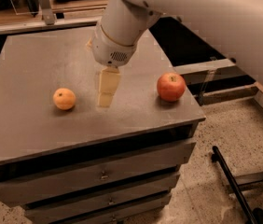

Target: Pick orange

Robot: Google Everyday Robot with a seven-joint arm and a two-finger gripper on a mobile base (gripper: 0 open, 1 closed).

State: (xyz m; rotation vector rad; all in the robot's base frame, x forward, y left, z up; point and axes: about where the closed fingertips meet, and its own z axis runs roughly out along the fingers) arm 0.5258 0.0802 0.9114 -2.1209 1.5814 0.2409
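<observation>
The orange (64,99) is a small round yellow-orange fruit lying on the left part of the grey cabinet top (38,69). My gripper (105,93) hangs from the white arm (122,27) over the middle of the top, pointing down, well above the surface. It is to the right of the orange, about a hand's width away, and does not touch it. It holds nothing that I can see.
A larger red apple (171,86) lies on the right part of the top, near its right edge. The cabinet has drawers (99,174) below its front edge. A black pole (231,183) lies on the speckled floor at the right.
</observation>
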